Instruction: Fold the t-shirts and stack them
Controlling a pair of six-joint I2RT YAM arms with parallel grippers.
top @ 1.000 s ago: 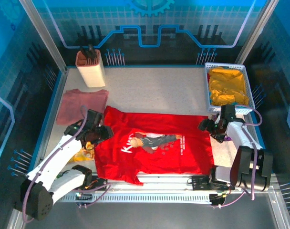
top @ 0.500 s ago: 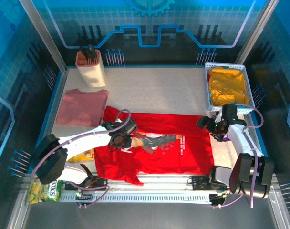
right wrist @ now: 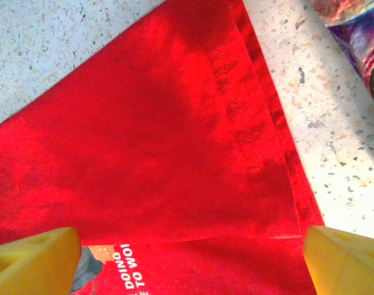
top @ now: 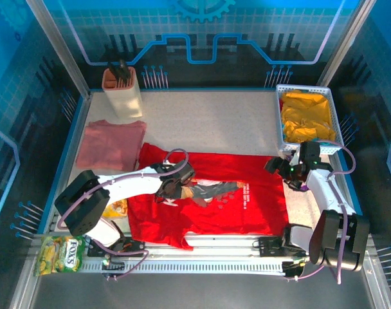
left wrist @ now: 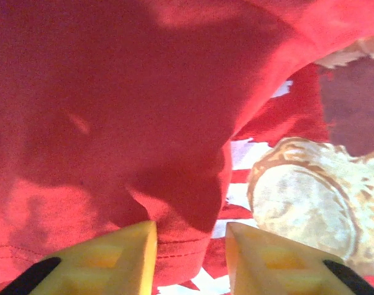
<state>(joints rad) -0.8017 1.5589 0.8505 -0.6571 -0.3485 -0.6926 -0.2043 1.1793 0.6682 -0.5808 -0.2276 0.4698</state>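
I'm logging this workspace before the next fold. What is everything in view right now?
red t-shirt: 1, bright red with a print, spread mid-table
pink t-shirt: 1, dusty pink, folded, far left
basket: 1, white, far right corner
yellow cloth: 1 heap, yellow, inside the basket
holder: 1, pale with dark handles inside, far left corner
snack packet: 1, green and yellow, near left corner
table: 1, pale speckled
left fingers: 2, yellow, over the print, a red fold between them, grip unclear
right fingers: 2, yellow, wide apart over the red t-shirt's right corner
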